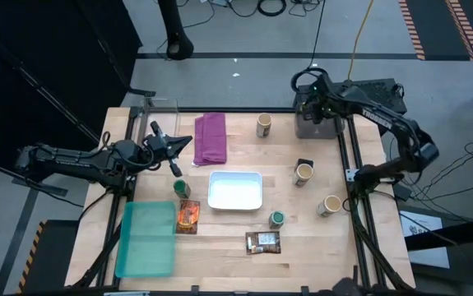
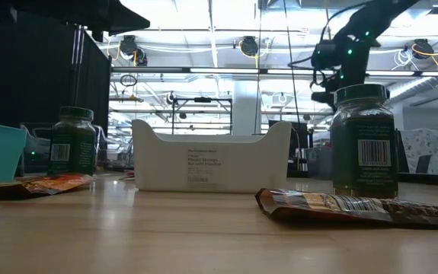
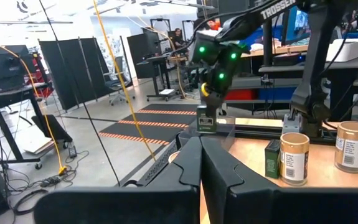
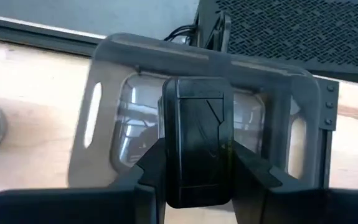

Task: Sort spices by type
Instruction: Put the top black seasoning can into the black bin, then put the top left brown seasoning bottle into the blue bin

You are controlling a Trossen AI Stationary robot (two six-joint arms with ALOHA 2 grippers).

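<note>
**Spices spread over a wooden counter, both arms raised**

A workshop with cables on a grey floor surrounds the counter [image 1: 318,238]. A white tray [image 1: 235,190] sits at centre. Tan-lidded jars stand at 12 [image 1: 264,125], 2 [image 1: 303,173] and 3 o'clock [image 1: 331,205]; green-lidded jars at 9 [image 1: 181,188] and 5 [image 1: 277,218]. The orange packet [image 1: 188,216] lies at 8, the brown packet [image 1: 263,242] at 6. The left gripper [image 1: 175,148], at 10, is fully closed and empty. The right gripper [image 4: 197,146], at 1, clamps a dark rectangular tin over a clear tray [image 1: 317,123].
</note>
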